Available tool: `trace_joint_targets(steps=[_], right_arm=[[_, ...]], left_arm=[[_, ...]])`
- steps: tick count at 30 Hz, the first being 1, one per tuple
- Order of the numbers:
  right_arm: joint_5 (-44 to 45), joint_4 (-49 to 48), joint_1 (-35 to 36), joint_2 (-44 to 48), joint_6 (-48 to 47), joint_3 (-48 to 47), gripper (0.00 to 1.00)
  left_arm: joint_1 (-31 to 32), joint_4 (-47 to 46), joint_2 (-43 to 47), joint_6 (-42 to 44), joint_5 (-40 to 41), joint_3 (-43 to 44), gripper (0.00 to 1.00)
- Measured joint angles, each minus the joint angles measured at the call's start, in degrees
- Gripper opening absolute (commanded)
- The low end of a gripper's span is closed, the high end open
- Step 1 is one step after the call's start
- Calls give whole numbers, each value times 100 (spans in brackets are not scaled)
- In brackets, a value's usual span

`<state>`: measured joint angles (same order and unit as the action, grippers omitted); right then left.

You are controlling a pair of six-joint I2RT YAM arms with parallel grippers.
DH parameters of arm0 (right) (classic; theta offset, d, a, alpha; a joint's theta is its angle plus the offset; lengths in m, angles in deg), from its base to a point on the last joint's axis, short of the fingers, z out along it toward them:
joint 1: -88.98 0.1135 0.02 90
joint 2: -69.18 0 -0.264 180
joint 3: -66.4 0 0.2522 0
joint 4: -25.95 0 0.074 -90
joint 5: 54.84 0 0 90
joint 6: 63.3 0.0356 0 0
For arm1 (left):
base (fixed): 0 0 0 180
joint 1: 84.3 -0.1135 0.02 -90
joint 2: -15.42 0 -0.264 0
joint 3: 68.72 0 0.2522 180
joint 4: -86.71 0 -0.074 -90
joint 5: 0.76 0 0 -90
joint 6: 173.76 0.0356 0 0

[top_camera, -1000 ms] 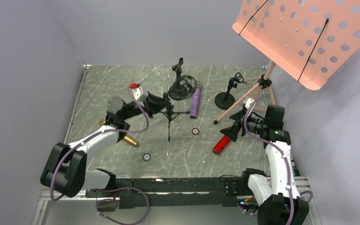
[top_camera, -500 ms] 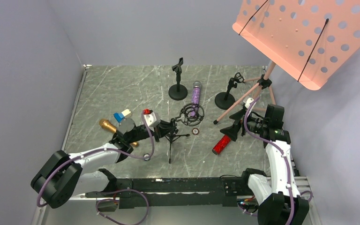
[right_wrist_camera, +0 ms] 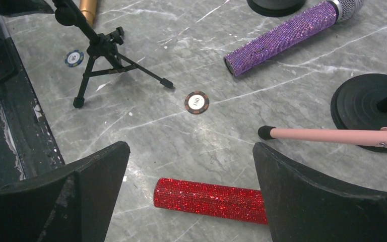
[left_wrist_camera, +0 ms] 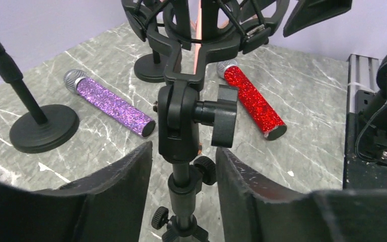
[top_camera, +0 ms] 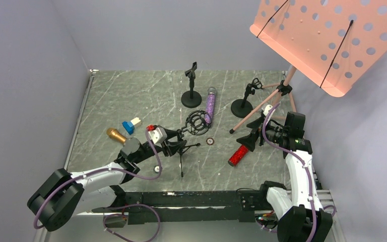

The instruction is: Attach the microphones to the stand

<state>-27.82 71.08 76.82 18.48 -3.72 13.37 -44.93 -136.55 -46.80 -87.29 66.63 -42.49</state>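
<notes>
A black tripod stand (top_camera: 182,148) with a ring-shaped shock mount (top_camera: 197,122) stands upright near the table's front centre. My left gripper (top_camera: 174,144) is open around its pole (left_wrist_camera: 181,174), with a gap on each side (left_wrist_camera: 183,148). The purple microphone (top_camera: 210,103) (left_wrist_camera: 111,103) lies behind the stand. To its right the red microphone (top_camera: 239,155) (left_wrist_camera: 252,101) lies flat. My right gripper (top_camera: 249,141) (right_wrist_camera: 190,151) hangs open just above that red microphone (right_wrist_camera: 206,199). The gold microphone (top_camera: 116,135) lies at the left.
Two round-base stands (top_camera: 191,98) (top_camera: 242,107) are at the back. A pink music stand (top_camera: 332,40) rises at the right, one leg (right_wrist_camera: 327,135) near my right gripper. Poker chips (top_camera: 210,141) (top_camera: 157,169) and a blue-white block (top_camera: 129,124) lie about.
My left arm carried the tripod stand from the back centre toward the near edge, set it down, and its jaws have opened off the pole. The right arm has not moved.
</notes>
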Motion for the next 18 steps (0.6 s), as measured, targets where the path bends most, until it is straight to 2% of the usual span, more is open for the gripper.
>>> trace_joint_targets(steps=[5,6,10,18], right_arm=[[15,-15,0,0,0,0,100],[20,-22,0,-2,0,0,100],[87,-22,0,-22,0,0,100],[142,-37,0,7,-4,2,100]], left_arm=[[0,-4,98,-149,195,-4,87],[0,11,186,-184,258,-13,90],[2,413,870,-302,487,-66,99],[4,2531,3261,-944,1062,-59,99]])
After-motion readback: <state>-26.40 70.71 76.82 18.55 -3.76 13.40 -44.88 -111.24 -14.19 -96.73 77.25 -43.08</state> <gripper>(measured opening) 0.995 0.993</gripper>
